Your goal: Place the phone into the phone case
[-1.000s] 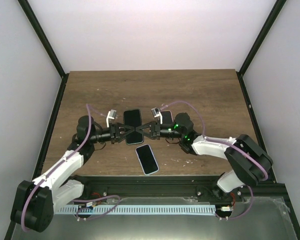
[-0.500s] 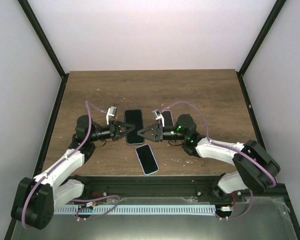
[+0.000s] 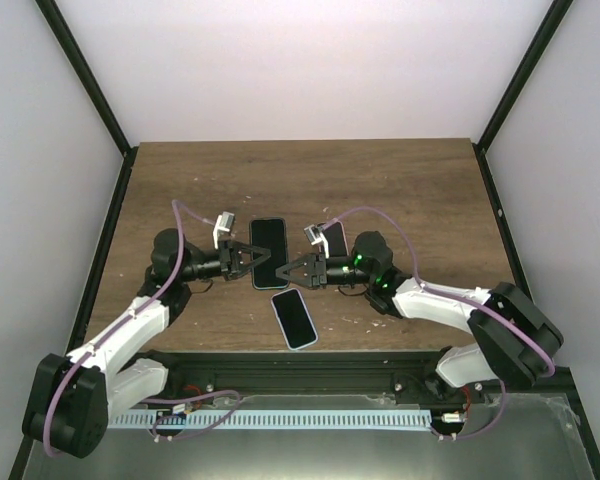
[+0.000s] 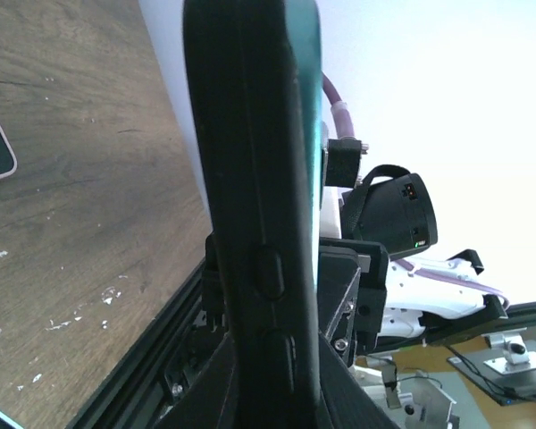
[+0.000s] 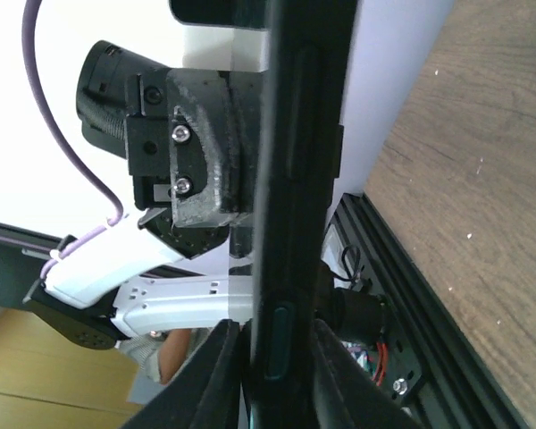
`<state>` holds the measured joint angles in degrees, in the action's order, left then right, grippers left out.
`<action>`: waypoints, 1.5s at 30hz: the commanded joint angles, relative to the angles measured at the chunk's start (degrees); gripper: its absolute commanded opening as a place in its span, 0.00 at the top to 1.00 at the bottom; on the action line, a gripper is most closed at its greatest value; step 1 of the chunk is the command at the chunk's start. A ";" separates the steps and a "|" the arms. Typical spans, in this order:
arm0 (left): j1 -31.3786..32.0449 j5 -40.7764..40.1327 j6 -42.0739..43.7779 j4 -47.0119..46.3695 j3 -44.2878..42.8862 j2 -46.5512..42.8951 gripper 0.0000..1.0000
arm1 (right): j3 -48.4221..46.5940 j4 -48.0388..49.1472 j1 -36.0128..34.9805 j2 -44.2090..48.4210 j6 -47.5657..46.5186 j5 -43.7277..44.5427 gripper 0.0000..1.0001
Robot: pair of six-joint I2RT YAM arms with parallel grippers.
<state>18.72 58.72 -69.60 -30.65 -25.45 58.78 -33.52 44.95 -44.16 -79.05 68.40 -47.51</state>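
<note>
Phone case (image 3: 268, 250) clamped from both sides, left gripper (image 3: 251, 256) and right gripper (image 3: 287, 272) each pinched an opposite edge, phone (image 3: 294, 318) lay flat nearby on table (image 3: 410, 180).

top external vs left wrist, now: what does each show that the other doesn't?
Top external only: the flat face of the black device, gripped from either side by the left gripper and right gripper; the whole light-rimmed phone on the table; a dark item behind the right gripper.
Left wrist only: the device edge-on, with two raised side buttons; room clutter past the table's near edge.
Both: the black device, the right gripper, the wood table and the light-rimmed phone, though the wrist view catches just its corner.
</note>
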 commanded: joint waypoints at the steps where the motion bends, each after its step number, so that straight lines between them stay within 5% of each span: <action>1: -0.44 -3.02 7.65 2.10 -3.03 -0.12 0.94 | -0.16 -0.92 -1.45 1.73 1.30 -2.48 0.86; 4: -0.44 -5.13 16.12 11.09 -4.97 -0.95 0.94 | 0.70 -1.57 -1.50 2.64 3.64 -1.71 0.99; 8: -0.44 -5.84 20.19 16.49 -5.93 -0.97 0.94 | 0.70 -2.60 -1.54 3.66 4.03 -0.95 0.99; 13: -0.44 -3.12 12.42 6.34 -3.07 -0.48 0.93 | 1.80 1.88 -1.54 4.07 5.18 -0.28 0.78; 21: -0.28 -2.99 10.88 4.74 -2.63 -1.48 0.93 | 1.17 4.00 -1.80 2.11 5.64 -2.14 0.63; 23: -0.18 -2.23 10.06 3.61 -2.62 -1.39 0.93 | 0.36 1.59 -1.80 1.73 3.31 -1.72 0.70; 26: -0.13 -1.43 8.88 2.47 -2.51 -1.83 0.89 | -1.58 0.12 -1.80 1.81 -0.70 -2.46 0.94; 29: -0.18 -1.99 8.41 4.91 -3.57 -3.20 0.65 | -3.12 -3.38 -1.80 3.18 -6.16 -3.17 0.99; 32: -0.67 -3.28 7.64 6.96 -4.95 -4.77 0.59 | -4.03 -9.34 -1.80 5.40 -12.17 -3.09 0.99; 40: -4.64 -5.30 8.19 11.03 -7.17 -7.54 0.70 | -4.53 -18.79 -1.80 9.56 -19.97 -4.33 0.98; 45: -4.68 -3.42 9.99 12.38 -8.03 -6.29 0.90 | -4.43 -18.80 -1.81 9.83 -19.70 -4.44 0.98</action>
<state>14.39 54.76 -61.87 -18.96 -31.40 52.12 -35.70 27.09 -45.52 -70.43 51.16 -50.52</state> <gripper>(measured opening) 0.166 0.093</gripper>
